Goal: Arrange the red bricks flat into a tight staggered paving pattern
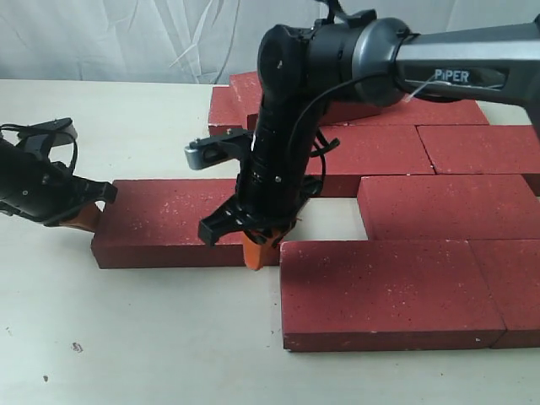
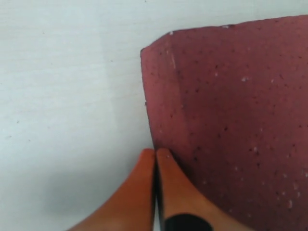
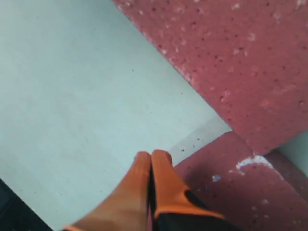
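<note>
Lying long-axis left-right, left of the paved rows point(image 1: 396, 291), loose dark red speckled gritty brick point(image 1: 169, 221) spans clenched left gripper point(image 1: 89, 218) to clenched right gripper point(image 1: 253, 251); left wrist: left gripper point(image 2: 155, 155) touches the brick's end; right wrist: right gripper point(image 3: 151, 159) pinched empty beside chipped corner point(image 3: 250, 161).

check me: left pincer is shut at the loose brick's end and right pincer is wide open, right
No: the right pincer is shut too, as the right wrist view shows. The left pincer is shut at the loose brick's end.
</note>
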Tool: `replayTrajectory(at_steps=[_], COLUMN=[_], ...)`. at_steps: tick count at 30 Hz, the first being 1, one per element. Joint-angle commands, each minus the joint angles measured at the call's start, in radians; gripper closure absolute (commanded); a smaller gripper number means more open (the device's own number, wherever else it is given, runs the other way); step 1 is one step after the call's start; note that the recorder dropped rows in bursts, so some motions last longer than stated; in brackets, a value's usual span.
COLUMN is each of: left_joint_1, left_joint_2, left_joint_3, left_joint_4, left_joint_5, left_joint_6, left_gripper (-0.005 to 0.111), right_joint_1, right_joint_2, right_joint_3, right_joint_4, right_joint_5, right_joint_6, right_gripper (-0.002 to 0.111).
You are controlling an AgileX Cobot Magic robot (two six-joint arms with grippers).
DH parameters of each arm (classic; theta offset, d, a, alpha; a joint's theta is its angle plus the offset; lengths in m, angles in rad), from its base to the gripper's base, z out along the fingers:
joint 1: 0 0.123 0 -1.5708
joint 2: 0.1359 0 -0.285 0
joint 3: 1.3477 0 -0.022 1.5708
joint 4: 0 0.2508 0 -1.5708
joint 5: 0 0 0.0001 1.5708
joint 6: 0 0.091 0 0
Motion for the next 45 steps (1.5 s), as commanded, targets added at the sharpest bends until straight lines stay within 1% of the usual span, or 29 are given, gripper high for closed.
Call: replayTrajectory(at_steps=[1, 4, 9, 12, 15, 18, 19, 23, 30, 42, 45], left_joint_1=[-0.011, -0.011, -0.011, -0.011, -0.012, -0.012, -0.012, -0.019, -0.116, -0.236, -0.278], left_joint_2=[0.012, 0.012, 0.014, 0.023, 0.042, 0.043, 0.043, 0.043, 0.043, 0.044, 0.054], left_joint_3=[0.002, 0.002, 0.002, 0.002, 0.000, -0.001, -0.001, -0.001, -0.001, -0.003, -0.020], left_joint_4=[-0.010, -0.010, -0.012, -0.019, -0.072, -0.191, -0.222, -0.240, -0.240, -0.339, -0.362], left_joint_5=[-0.007, -0.007, -0.011, -0.011, 0.000, 0.042, 0.055, 0.071, 0.054, -0.050, -0.040], left_joint_6=[0.001, 0.001, 0.001, 0.001, 0.023, 0.137, 0.163, 0.178, 0.178, 0.201, 0.237], left_gripper=[0.107, 0.107, 0.107, 0.107, 0.107, 0.107, 0.107, 0.107, 0.107, 0.107, 0.107], right_joint_1=[-0.003, -0.003, -0.003, -0.003, -0.003, -0.003, -0.007, -0.058, -0.112, -0.112, -0.112], right_joint_2=[0.036, 0.048, 0.053, 0.053, 0.030, -0.032, -0.062, -0.121, -0.129, -0.129, -0.129], right_joint_3=[0.017, 0.017, 0.017, 0.017, 0.017, 0.017, 0.017, 0.017, 0.017, 0.017, 0.017], right_joint_4=[-0.009, -0.018, -0.152, -0.136, -0.068, -0.040, -0.048, -0.053, -0.049, -0.024, -0.024], right_joint_5=[-0.052, -0.105, -0.179, -0.179, -0.179, -0.198, -0.232, -0.331, -0.370, -0.434, -0.445], right_joint_6=[-0.007, 0.025, 0.161, 0.169, 0.139, 0.121, 0.121, 0.161, 0.177, 0.175, 0.166], right_gripper=[0.109, 0.109, 0.109, 0.109, 0.109, 0.109, 0.109, 0.109, 0.109, 0.109, 0.109])
